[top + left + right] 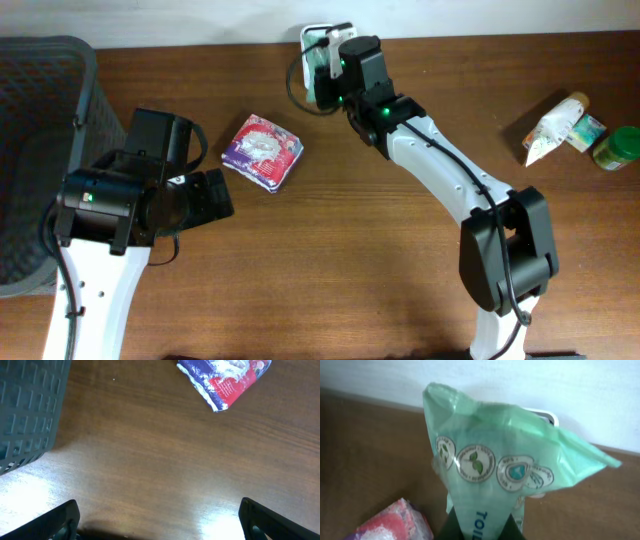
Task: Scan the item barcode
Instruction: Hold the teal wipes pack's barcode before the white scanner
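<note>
Right claw [479, 527] clamping green pouch [490, 460], basket [25, 415] (interior dim)

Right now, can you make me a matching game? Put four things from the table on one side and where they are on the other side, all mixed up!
Things:
1. green bag
2. purple packet
3. gray basket
4. green jar

Places:
A. at the far left of the table
B. pinched in the right claw
C. at the far right of the table
D. lying flat in front of the open left claw

Pairs: 1-B, 2-D, 3-A, 4-C
</note>
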`<state>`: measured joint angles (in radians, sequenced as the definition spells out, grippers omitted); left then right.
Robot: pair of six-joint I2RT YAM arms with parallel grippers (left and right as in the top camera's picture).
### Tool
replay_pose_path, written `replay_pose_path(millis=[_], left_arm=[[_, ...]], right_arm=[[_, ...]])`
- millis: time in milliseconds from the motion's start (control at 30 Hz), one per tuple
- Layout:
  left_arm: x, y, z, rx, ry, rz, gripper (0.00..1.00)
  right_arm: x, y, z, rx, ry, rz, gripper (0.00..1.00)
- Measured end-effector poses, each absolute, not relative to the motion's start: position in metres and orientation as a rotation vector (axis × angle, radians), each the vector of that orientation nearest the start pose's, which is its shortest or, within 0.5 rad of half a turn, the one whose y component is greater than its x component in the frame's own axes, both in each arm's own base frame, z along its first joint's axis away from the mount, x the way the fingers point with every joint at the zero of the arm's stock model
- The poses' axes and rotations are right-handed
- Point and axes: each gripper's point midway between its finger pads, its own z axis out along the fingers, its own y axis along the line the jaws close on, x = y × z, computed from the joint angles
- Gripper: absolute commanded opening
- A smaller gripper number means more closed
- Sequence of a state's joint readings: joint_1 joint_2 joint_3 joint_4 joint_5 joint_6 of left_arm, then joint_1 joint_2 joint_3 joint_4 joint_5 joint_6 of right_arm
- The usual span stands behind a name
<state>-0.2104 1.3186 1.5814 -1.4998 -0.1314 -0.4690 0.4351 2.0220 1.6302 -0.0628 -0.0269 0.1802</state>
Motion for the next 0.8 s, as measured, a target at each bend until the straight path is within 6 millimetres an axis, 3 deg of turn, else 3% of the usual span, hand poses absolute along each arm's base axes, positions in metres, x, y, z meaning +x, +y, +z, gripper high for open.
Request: replay_pose_path(millis=[33, 167, 267, 300, 333, 367, 433, 567, 667, 800], left_arm=[[0.255, -0.031, 0.26, -0.39, 2.752, 0.015, 0.99], [0.254, -0.031, 0.26, -0.39, 2.756, 0.017, 0.99], [0.255, -0.031, 0.26, -0.39, 2.755, 0.016, 0.99], [0.254, -0.031, 0.26, -0.39, 2.756, 0.016, 0.99], [0.254, -0.031, 0.26, -0.39, 2.756, 0.017, 0.99], [0.255, -0.031, 0.26, -0.39, 2.755, 0.016, 0.99], [0.255, -0.031, 0.26, -0.39, 2.755, 0.016, 0.99], [0.255, -0.031, 0.26, -0.39, 2.755, 0.016, 0.99], [0.255, -0.031, 0.26, -0.39, 2.755, 0.016, 0.99], [0.255, -0.031, 0.26, -0.39, 2.755, 0.016, 0.99]], right_arm=[[0.557, 0.263, 0.22, -0.224, 1.96, 0.466, 0.05], [0.596, 0.25, 0.227, -0.085, 1.913, 0.558, 0.06], [0.632, 0.252, 0.219, -0.043, 1.921, 0.58, 0.06], [0.643, 0.255, 0.194, -0.014, 1.976, 0.602, 0.06], [0.646, 0.258, 0.182, -0.006, 1.995, 0.62, 0.06], [0.649, 0.258, 0.154, 0.042, 2.046, 0.667, 0.06], [0.651, 0.254, 0.141, 0.103, 2.071, 0.696, 0.06], [0.654, 0.251, 0.145, 0.295, 2.06, 0.803, 0.08], [0.654, 0.255, 0.124, 0.518, 2.09, 0.94, 0.04], [0.651, 0.256, 0.114, 0.536, 2.121, 0.95, 0.04]])
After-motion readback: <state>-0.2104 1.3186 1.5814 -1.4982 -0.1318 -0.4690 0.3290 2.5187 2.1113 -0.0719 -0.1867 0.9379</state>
